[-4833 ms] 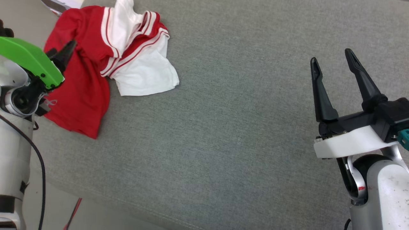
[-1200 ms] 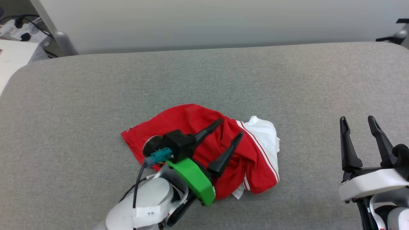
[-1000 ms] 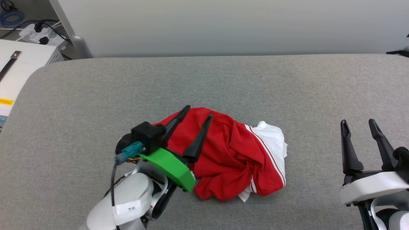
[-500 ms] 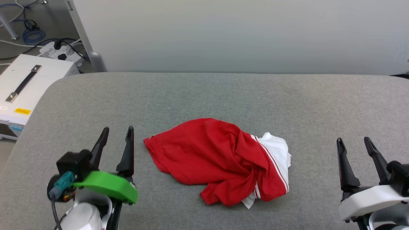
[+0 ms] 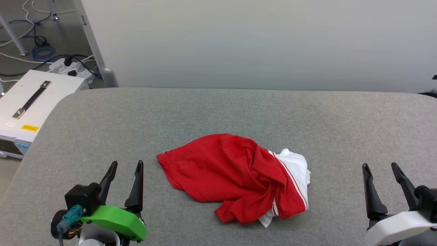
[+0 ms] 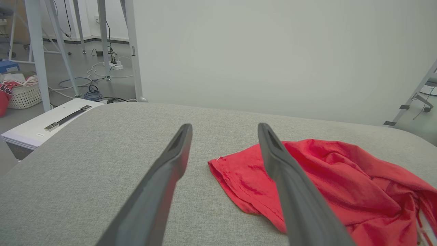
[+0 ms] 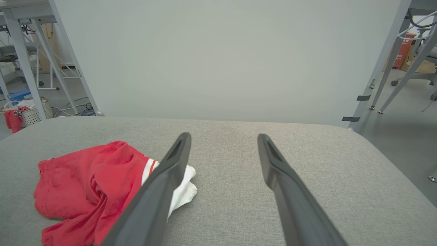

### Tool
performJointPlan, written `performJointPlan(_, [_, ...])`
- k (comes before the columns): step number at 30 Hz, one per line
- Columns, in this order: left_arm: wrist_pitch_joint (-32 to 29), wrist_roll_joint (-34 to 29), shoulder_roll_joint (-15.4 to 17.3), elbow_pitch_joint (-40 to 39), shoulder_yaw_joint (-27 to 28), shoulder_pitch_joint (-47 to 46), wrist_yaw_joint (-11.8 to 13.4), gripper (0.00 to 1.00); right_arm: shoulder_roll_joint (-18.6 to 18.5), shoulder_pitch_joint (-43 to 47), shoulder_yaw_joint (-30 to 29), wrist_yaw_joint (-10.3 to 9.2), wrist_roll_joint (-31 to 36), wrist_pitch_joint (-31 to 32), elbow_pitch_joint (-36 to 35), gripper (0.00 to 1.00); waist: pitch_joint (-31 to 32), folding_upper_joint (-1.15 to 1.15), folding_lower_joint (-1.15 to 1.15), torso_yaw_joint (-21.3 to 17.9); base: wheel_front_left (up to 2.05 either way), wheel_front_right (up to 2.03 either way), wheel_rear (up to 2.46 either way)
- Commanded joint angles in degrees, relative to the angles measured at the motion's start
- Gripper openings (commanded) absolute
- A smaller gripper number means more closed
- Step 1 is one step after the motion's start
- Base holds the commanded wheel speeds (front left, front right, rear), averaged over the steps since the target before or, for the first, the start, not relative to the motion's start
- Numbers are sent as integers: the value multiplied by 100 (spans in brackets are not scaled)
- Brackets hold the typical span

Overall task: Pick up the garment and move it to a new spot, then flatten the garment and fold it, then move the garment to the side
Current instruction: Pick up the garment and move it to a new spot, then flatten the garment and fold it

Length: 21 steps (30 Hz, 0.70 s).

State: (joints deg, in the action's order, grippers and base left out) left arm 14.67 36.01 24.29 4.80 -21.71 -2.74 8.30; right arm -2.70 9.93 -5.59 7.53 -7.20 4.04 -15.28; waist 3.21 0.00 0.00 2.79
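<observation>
Gaping wide, left hand (image 5: 127, 163) and right hand (image 5: 379, 165) flank the rumpled soft garment (image 5: 232, 174).

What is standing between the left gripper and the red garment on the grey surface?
Nothing visible does. Bare grey surface lies between the open left gripper and the crumpled garment, which lies to its right, not touching it.

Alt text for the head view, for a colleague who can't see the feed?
A crumpled red garment with white fabric at one end lies heaped mid-way across a grey padded surface. The left gripper and right gripper, both open and empty, sit at the lower corners, clear of it. A white case with a handle stands off the surface's left end.
</observation>
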Motion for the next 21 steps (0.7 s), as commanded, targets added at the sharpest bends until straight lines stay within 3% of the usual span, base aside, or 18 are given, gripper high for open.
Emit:
performJointPlan(1, [32,-19,25,4,8,76,-15,100,-18,76,-7,-4,19,13,-29,100,-8,0,0,-14,0,0,0])
performJointPlan(13, [-14,38,23,29,-19,-10,-23,100,-18,39,-4,-4,-13,-1,-10,100,-59,0,0,-45,0,0,0])
performJointPlan(21, [-714,-80,-52,-54,-572,-749,-406,100,-18,-106,24,-4,24,-1,-20,100,-380,0,0,-30,0,0,0])
